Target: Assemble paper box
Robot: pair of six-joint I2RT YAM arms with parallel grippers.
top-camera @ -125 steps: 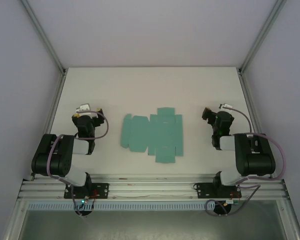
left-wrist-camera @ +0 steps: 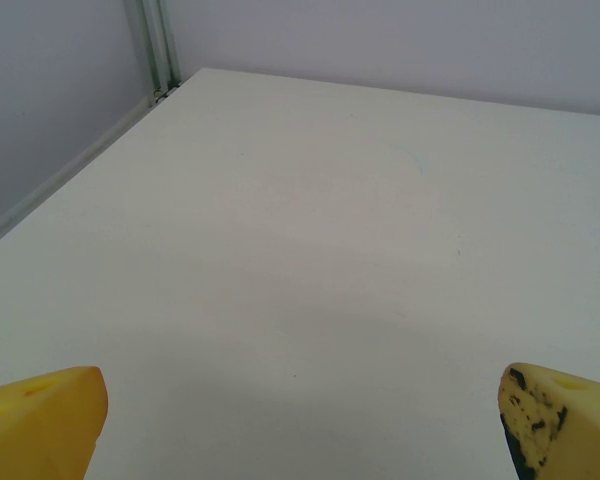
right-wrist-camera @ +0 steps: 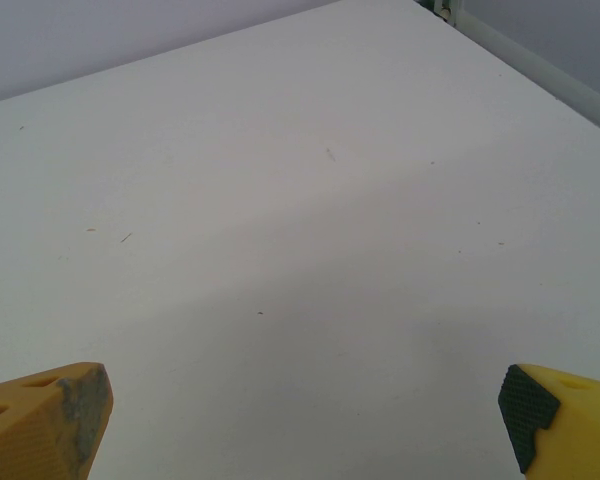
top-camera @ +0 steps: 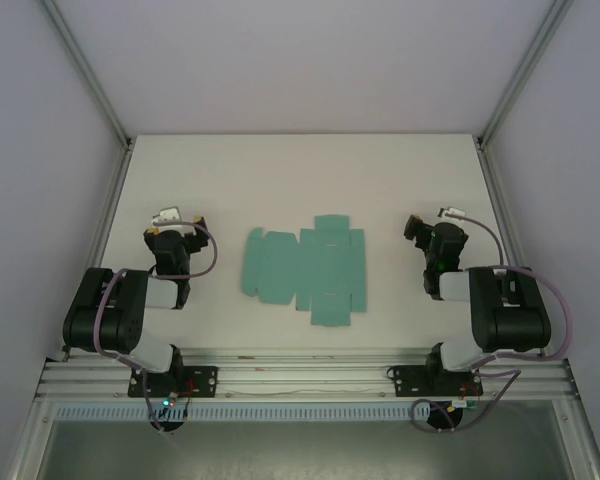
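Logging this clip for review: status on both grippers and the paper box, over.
Left gripper open, empty. Right gripper open, empty. Paper box flat, unfolded, untouched between them. No obstruction seen.

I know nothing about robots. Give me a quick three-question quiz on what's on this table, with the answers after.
1. True or false: the green sheet is already folded into a box.
2. Where does the sheet lie? A) flat, between the left arm and the right arm; B) under the left arm; C) held up in the air.
3. Fill in: the left jaws and the right jaws both stand ___, holding nothing.

Key: 1 false, it lies flat and unfolded; 2 A; 3 open.
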